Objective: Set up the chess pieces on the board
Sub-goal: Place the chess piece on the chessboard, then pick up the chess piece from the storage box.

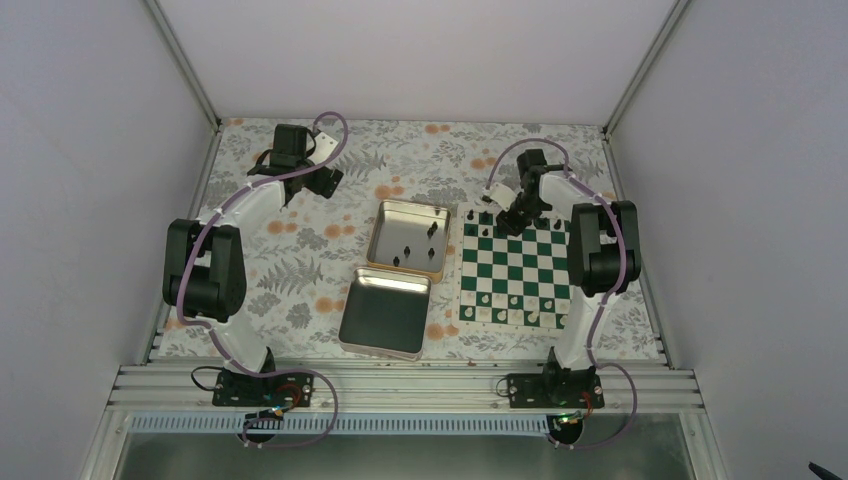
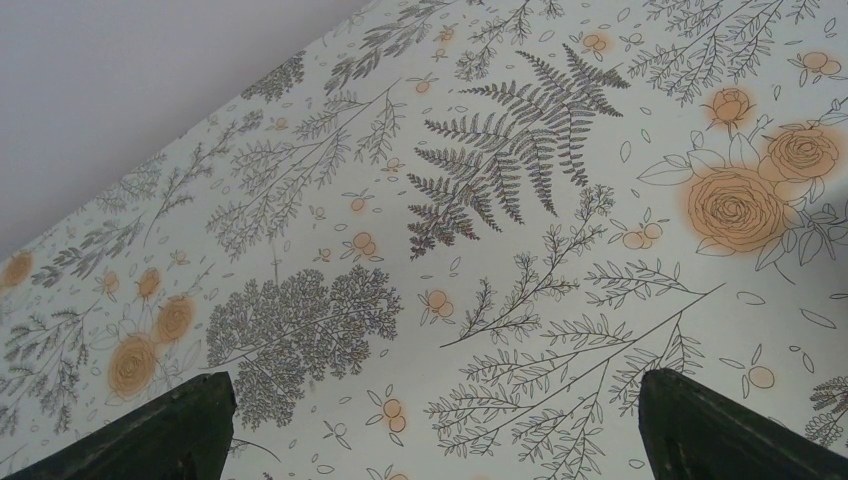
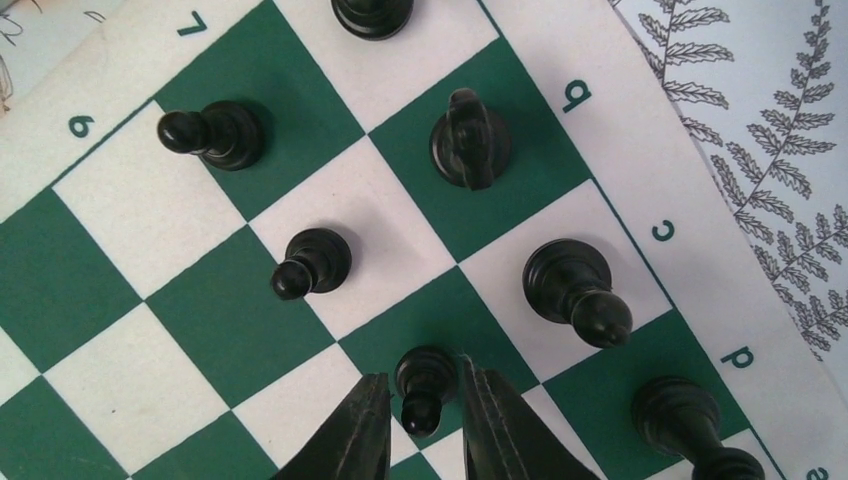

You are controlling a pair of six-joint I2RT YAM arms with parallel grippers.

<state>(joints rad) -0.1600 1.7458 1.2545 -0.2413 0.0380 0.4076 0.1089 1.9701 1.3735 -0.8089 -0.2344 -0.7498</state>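
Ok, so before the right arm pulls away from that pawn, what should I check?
1. Pawn between the fingers of the right gripper stands upright on the board: ok.
2. Jaws free of that pawn: cannot tell.
3. Neighbouring pawn clear of the fingers: ok.
4. Left gripper open and empty: ok.
5. All black pieces out of the tin: not ok, a few are inside.

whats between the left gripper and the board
In the top view, the open metal tin holding a few black chess pieces sits between the left gripper and the board.
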